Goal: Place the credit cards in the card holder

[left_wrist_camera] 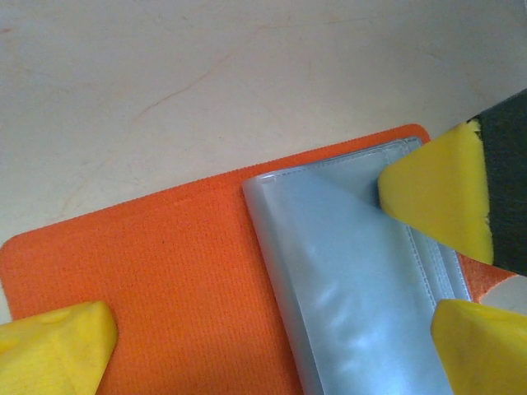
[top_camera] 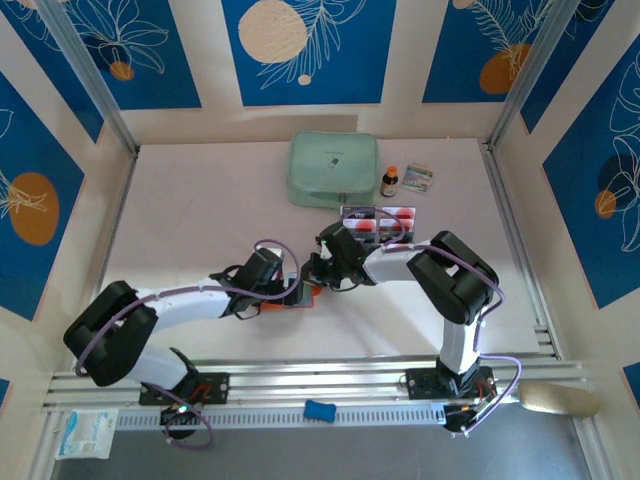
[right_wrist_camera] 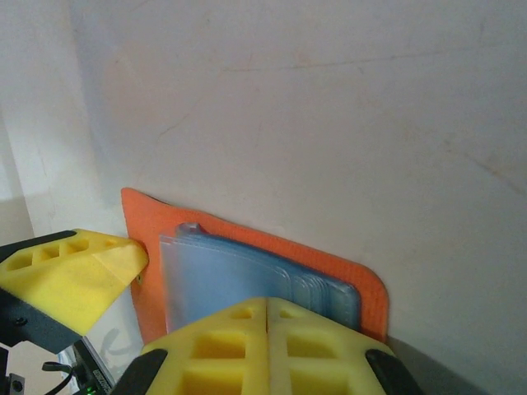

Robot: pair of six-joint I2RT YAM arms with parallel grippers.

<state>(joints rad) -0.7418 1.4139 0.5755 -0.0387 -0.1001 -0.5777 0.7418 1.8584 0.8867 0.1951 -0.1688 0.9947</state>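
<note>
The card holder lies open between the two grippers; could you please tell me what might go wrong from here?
1. The left gripper stands open around the card holder without clamping it, so the holder may slide.
2. The shut right gripper seems to rest its tip on the clear sleeves; once it lifts, they may flop closed.
3. The credit cards lie well apart from the holder, so one arm must leave to fetch them.

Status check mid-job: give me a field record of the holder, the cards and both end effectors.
card holder: oblong orange leather-like wallet, lying open on the table, blue-grey plastic sleeves exposed
credit cards: dark red-marked plastic cards, grouped beyond the holder, none held
left end effector: open, over the holder
right end effector: shut, tip at the sleeves
</note>
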